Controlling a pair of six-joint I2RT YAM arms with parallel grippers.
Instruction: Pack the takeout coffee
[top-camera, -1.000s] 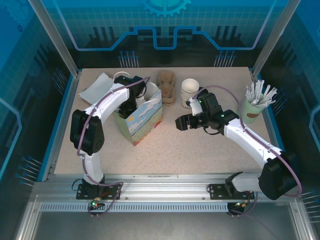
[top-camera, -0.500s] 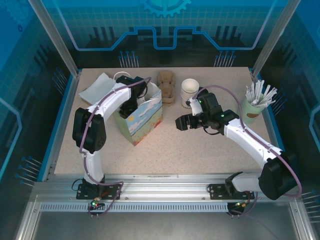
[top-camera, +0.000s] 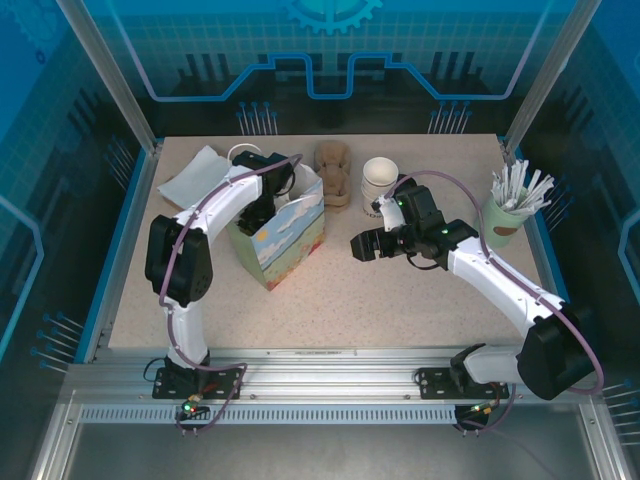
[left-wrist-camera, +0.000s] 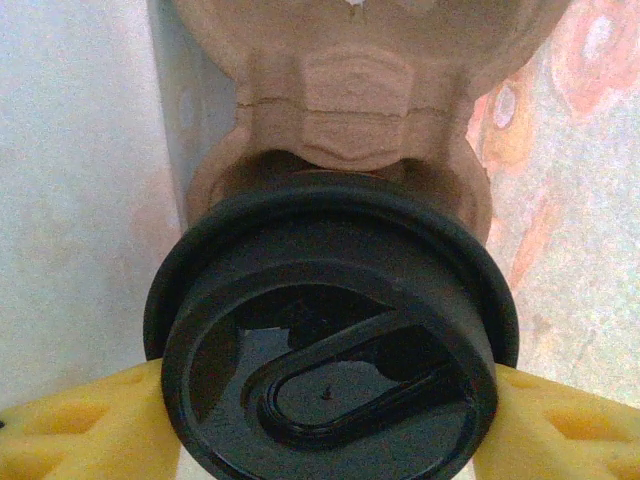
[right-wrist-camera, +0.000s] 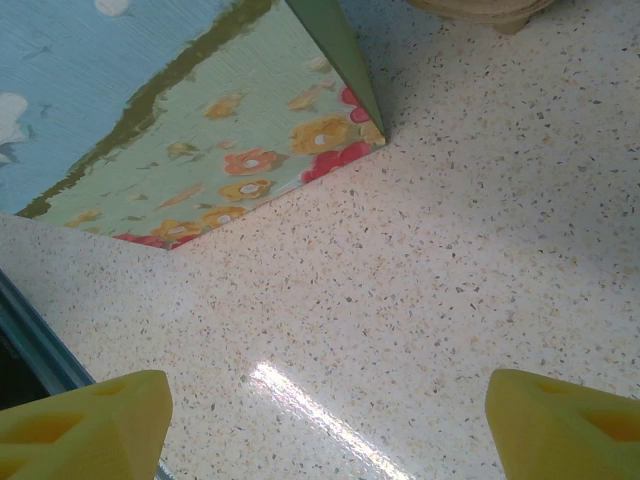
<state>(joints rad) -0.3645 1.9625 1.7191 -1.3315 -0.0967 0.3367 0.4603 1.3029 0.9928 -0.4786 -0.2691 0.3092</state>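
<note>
Top view: the left arm (top-camera: 215, 205) reaches down into the flowered paper bag (top-camera: 290, 240) standing toward the table's (top-camera: 400, 300) far left corner. The right gripper (top-camera: 358, 245) waits mid-table, spread and empty, probably to keep clear

Left wrist: the takeout coffee (left-wrist-camera: 330, 340) sits in a pulp carrier (left-wrist-camera: 350, 90) between bag walls. The left gripper (left-wrist-camera: 330, 430) flanks its lid; clamped or released, I cannot tell

Right wrist: the bag's near corner rests on the table

We've got loads of bare table (top-camera: 400, 310) up front and under the right gripper (right-wrist-camera: 325, 420), plenty of room to pass. Left side is tight though: inside the bag (top-camera: 285, 245) the walls crowd the coffee (left-wrist-camera: 330, 340) and its carrier (left-wrist-camera: 340, 90) on both sides. Cups (top-camera: 380, 180) and straws (top-camera: 515, 200) block the back right.
</note>
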